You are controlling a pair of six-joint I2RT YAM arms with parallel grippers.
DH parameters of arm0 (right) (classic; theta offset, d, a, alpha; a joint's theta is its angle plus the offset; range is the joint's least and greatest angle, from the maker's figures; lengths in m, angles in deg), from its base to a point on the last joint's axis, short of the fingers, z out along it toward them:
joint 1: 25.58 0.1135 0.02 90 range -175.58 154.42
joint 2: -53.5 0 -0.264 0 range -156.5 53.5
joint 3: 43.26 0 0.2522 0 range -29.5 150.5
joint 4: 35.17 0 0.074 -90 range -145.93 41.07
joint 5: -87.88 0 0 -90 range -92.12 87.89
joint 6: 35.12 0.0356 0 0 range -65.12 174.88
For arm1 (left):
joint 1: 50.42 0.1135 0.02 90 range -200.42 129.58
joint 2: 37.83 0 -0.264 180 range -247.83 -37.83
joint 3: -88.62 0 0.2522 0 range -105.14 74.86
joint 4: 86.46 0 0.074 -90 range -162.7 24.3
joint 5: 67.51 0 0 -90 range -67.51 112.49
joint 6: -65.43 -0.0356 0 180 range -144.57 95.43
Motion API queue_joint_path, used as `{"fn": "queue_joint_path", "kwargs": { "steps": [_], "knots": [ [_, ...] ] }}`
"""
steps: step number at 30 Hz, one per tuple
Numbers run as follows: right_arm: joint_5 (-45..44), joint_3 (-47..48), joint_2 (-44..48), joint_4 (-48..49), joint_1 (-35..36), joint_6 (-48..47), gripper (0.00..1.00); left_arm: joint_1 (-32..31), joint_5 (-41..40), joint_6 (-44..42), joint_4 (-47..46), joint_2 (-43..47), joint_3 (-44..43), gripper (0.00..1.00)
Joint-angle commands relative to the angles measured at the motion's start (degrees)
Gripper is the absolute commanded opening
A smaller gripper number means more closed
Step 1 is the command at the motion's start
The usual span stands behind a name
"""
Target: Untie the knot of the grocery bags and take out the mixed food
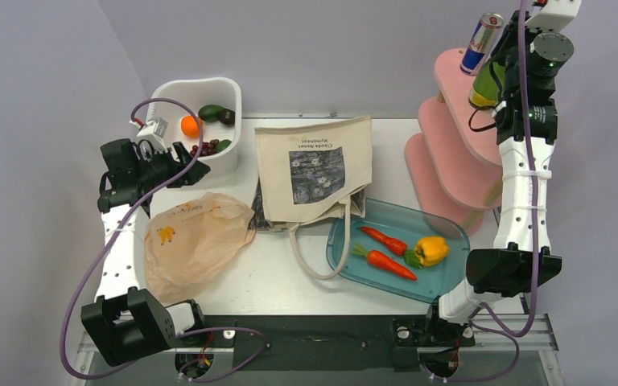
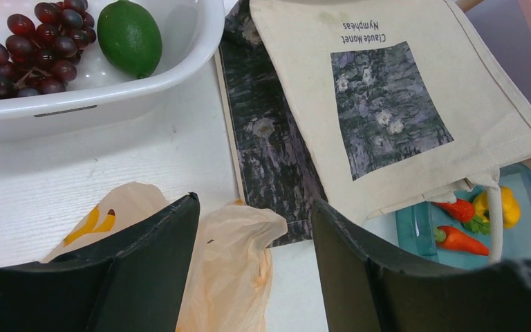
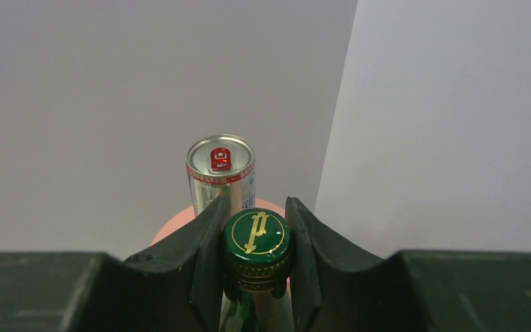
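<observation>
My right gripper (image 3: 257,202) is shut on the capped neck of the green bottle (image 3: 257,238), which stands on the top tier of the pink shelf (image 1: 451,72) just in front of the blue-silver can (image 3: 220,169). My left gripper (image 2: 254,200) hangs open over an end of the peach-orange plastic bag (image 2: 231,263), which lies flat and limp; the knot is out of view. The cream canvas tote (image 1: 314,165) lies flat mid-table. Two carrots (image 1: 390,263) rest in the teal tray (image 1: 451,233). A dark green avocado (image 1: 211,112) sits in the white basket (image 1: 229,88).
A yellow bell pepper (image 1: 432,250) shares the teal tray. The white basket also holds a round orange fruit (image 1: 190,125), dark grapes (image 2: 38,48) and a green lime-like fruit (image 2: 129,36). The pink shelf's lower tiers (image 1: 442,173) stand beside my right arm.
</observation>
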Motion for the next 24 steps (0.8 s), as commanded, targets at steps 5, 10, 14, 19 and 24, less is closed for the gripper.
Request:
{"fn": "queue_joint_path", "kwargs": {
  "steps": [5,10,14,19,24],
  "knots": [
    [3.0,-2.4,3.9,10.0,-0.5,-1.1,0.6,-0.4,0.5,-3.5,1.6,2.5,-1.5,0.59],
    [4.2,-0.1,4.0,10.6,-0.4,-0.7,0.83,-0.7,0.6,-4.1,2.2,2.5,-1.7,0.59],
    [4.5,3.8,3.6,10.6,-0.5,-0.9,0.85,-0.8,0.6,-4.2,2.5,2.4,-2.1,0.59],
    [7.3,7.9,4.8,10.9,0.2,0.9,0.87,-0.8,0.0,-5.2,4.4,3.4,-2.2,0.59],
    [15.2,7.9,8.2,7.6,2.7,1.6,0.87,0.5,-0.1,-10.1,13.7,5.0,-3.3,0.59]
  ]
}}
